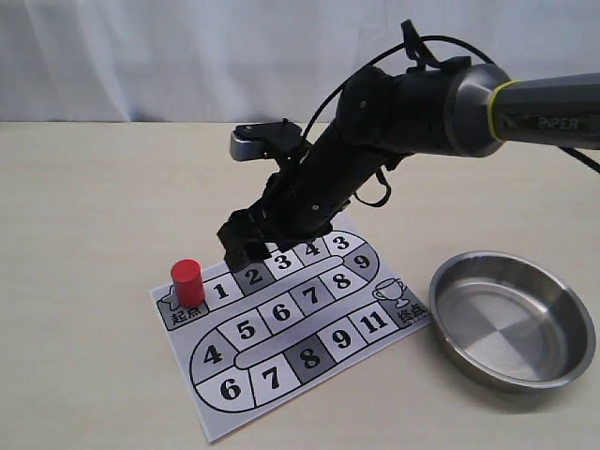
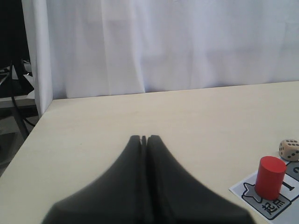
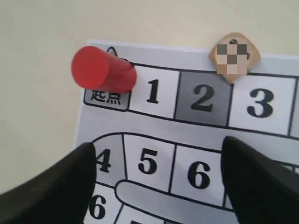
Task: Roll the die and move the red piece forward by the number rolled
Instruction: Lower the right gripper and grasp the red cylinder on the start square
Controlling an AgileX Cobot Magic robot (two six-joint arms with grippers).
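With right end effector [image 3: 159, 156] spread wide and empty, die [image 3: 234, 57] by square 2 [image 3: 202, 98], red piece [image 3: 103, 70] on start square [image 3: 106, 97]: might bump the die while reaching, changing its number.

Pale worktop [image 1: 84, 187] in front of me carries a printed paper game board [image 1: 281, 314], lying flat, and a steel bowl [image 1: 511, 323] right against its trophy corner. The die [image 3: 233, 57] sits across the board's edge by squares 2 and 3.
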